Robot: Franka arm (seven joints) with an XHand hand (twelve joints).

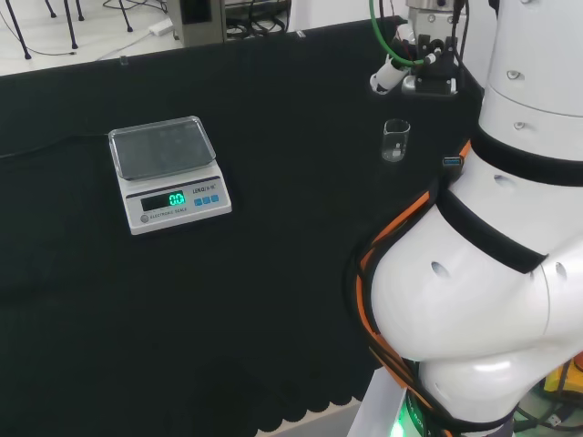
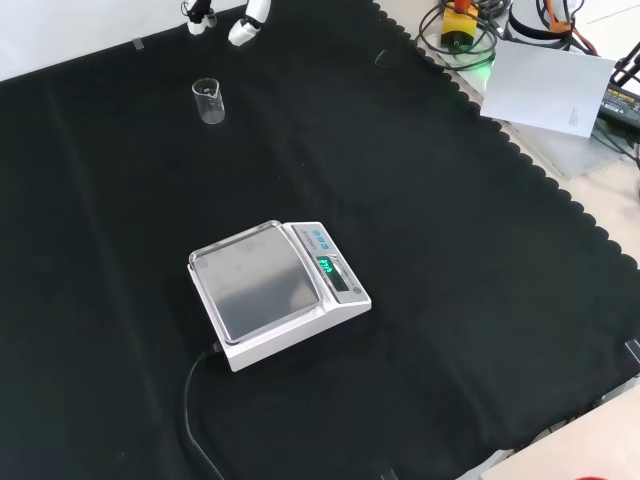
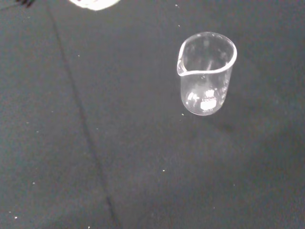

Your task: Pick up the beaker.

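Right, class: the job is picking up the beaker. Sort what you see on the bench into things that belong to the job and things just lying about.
Belongs to the job:
- beaker, upright on the cloth, not held
- robot hand, above the beaker in the front view, apart from it

Just lying about:
- scale, display lit, pan bare
- its cable

We can read 0.0 on the scale. The scale [image 1: 169,173], well apart from the fingers [image 2: 246,30] of the hand [image 1: 393,73], carries a glowing green display [image 1: 176,198] and tiny print. The beaker [image 3: 206,71], near those fingers, bears a small white mark we cannot make out.
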